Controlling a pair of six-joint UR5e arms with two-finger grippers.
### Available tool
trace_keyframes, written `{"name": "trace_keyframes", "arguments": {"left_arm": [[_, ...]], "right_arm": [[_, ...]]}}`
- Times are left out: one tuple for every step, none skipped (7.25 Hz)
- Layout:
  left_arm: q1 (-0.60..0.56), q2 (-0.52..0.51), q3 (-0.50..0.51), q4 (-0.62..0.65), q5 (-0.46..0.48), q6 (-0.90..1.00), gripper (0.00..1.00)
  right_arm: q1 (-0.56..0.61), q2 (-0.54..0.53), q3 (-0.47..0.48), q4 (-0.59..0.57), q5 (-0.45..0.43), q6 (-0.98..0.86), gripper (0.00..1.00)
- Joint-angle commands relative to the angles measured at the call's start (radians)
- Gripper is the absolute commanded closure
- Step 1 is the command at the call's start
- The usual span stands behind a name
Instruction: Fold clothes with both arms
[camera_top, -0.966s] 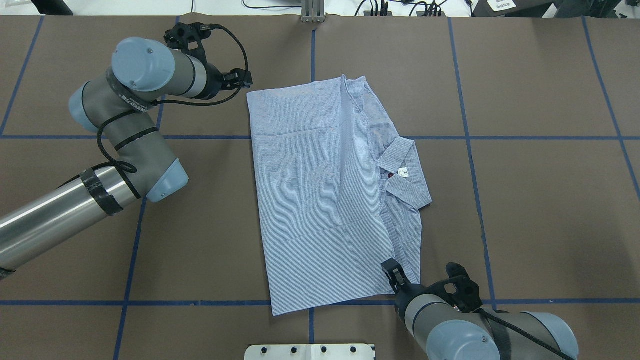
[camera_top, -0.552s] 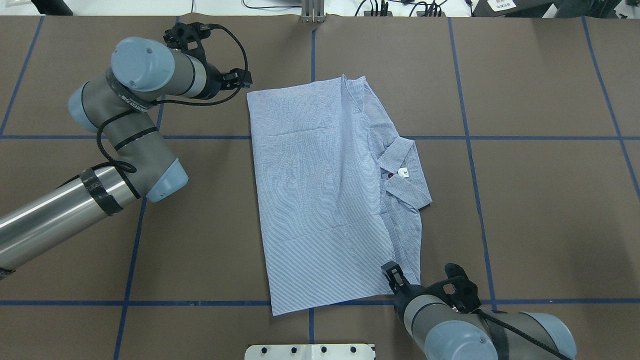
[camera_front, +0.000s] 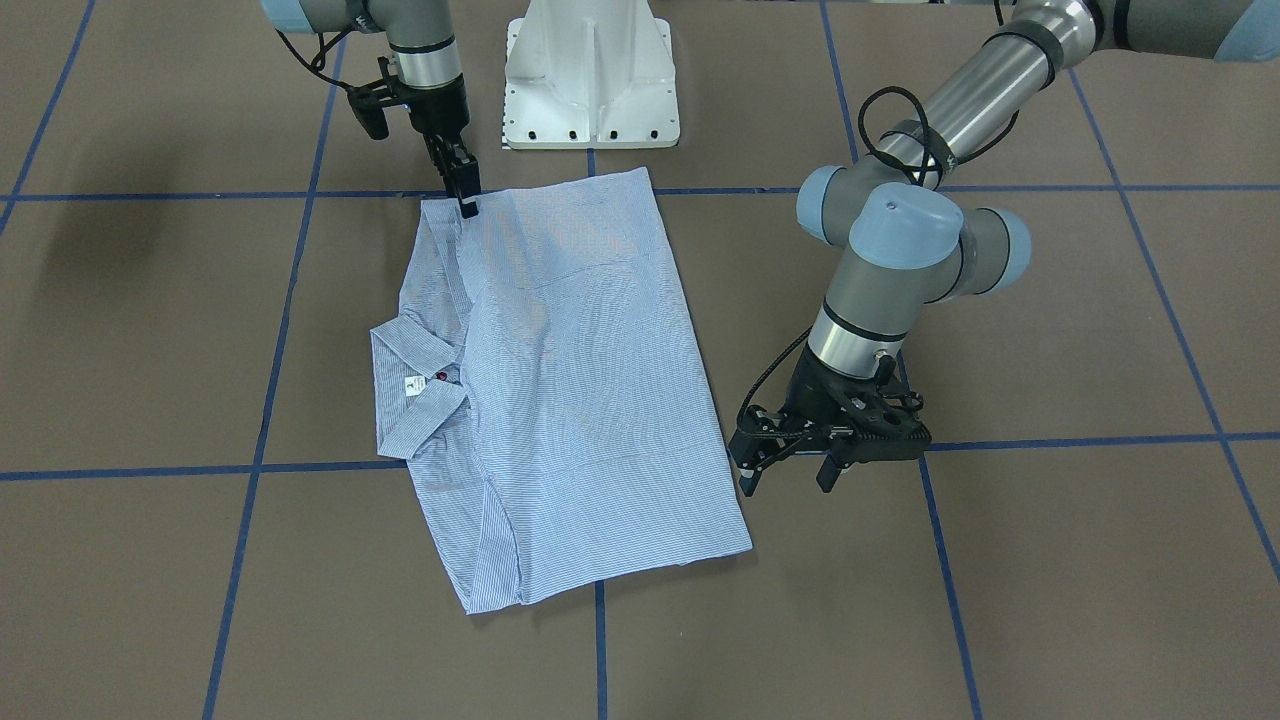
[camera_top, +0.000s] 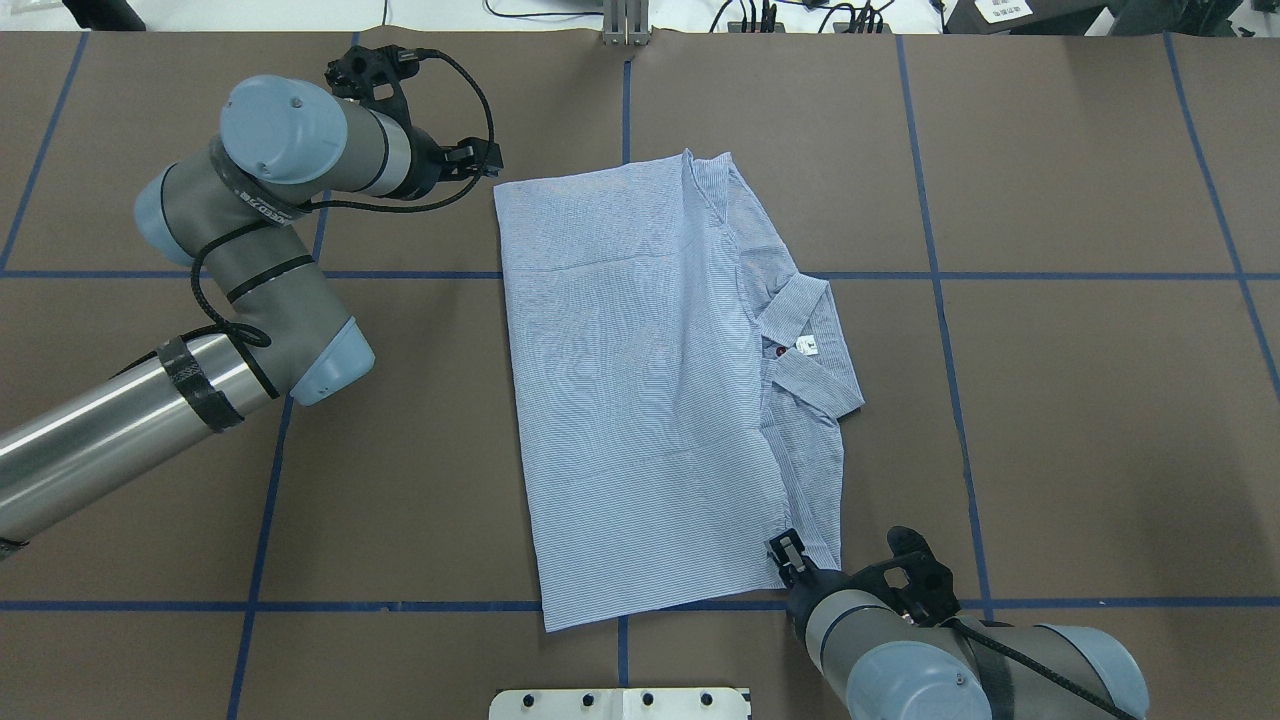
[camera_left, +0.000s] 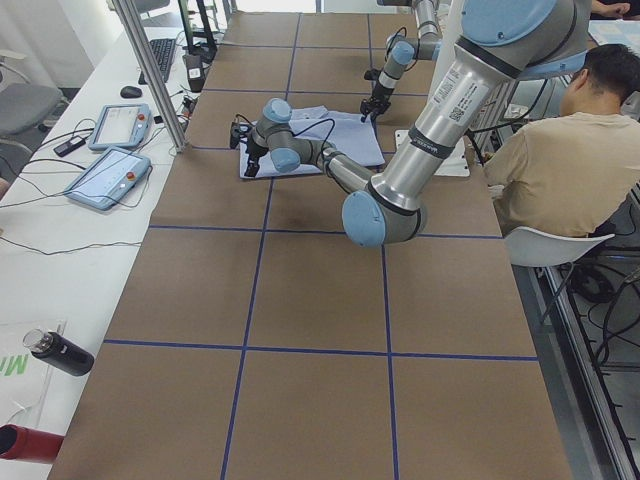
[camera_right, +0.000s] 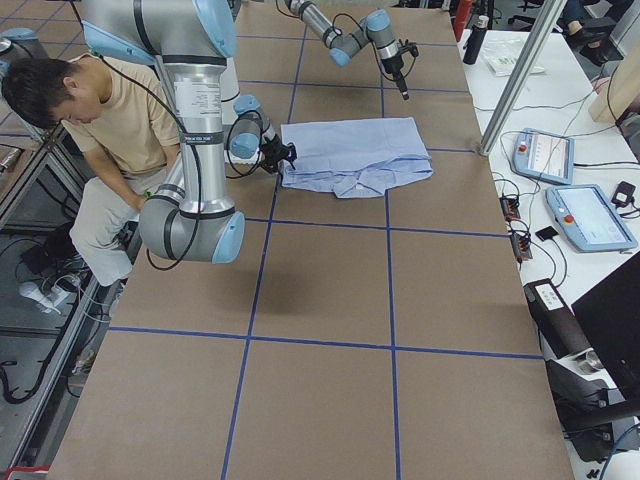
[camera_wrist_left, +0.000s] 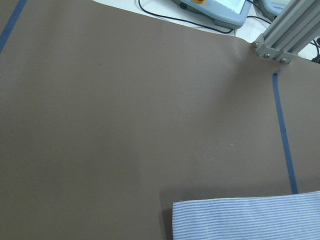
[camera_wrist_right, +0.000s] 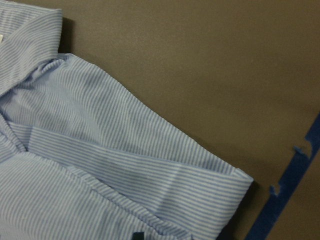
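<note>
Right gripper (camera_top: 788, 552) has slipped back a touch toward the robot. Its jaws are still more than half open, tips at the near right corner of the shirt (camera_top: 640, 400); whether they pinch any cloth I cannot tell. The shirt lies folded flat in the middle of the table (camera_top: 1050, 400), collar (camera_top: 805, 345) to the robot's right. Left gripper (camera_front: 787, 485) hovers just off the far left corner — jaws spread wide, holding nothing.

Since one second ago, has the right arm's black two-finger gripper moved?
Yes, slightly. In the overhead view the right gripper drew its jaws a little closer together.
</note>
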Motion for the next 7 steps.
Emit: {"name": "trace_keyframes", "arguments": {"left_arm": [[-0.001,-0.001,-0.002,0.0,0.0,0.0,0.0],[-0.001,0.001,-0.002,0.0,0.0,0.0,0.0],[-0.001,-0.001,-0.001,0.0,0.0,-0.001,0.0],[-0.001,0.001,-0.022,0.0,-0.002,-0.027,0.0],[-0.001,0.01,-0.045,0.0,-0.006,-0.081,0.0],[0.007,0.06,-0.162,0.0,-0.011,-0.163,0.0],[0.014,0.205,-0.33,-0.014,-0.055,-0.263,0.0]], "right_arm": [[0.002,-0.001,0.004,0.0,-0.002,0.0,1.0],[0.002,0.002,0.01,0.0,-0.002,0.0,1.0],[0.003,0.002,0.011,0.0,-0.004,0.001,1.0],[0.005,0.005,0.022,0.0,-0.004,0.001,1.0],[0.005,0.001,0.042,-0.002,-0.004,0.003,1.0],[0.002,0.002,0.051,-0.002,-0.004,0.011,1.0],[-0.004,0.001,0.059,-0.003,-0.002,0.014,1.0]]}}
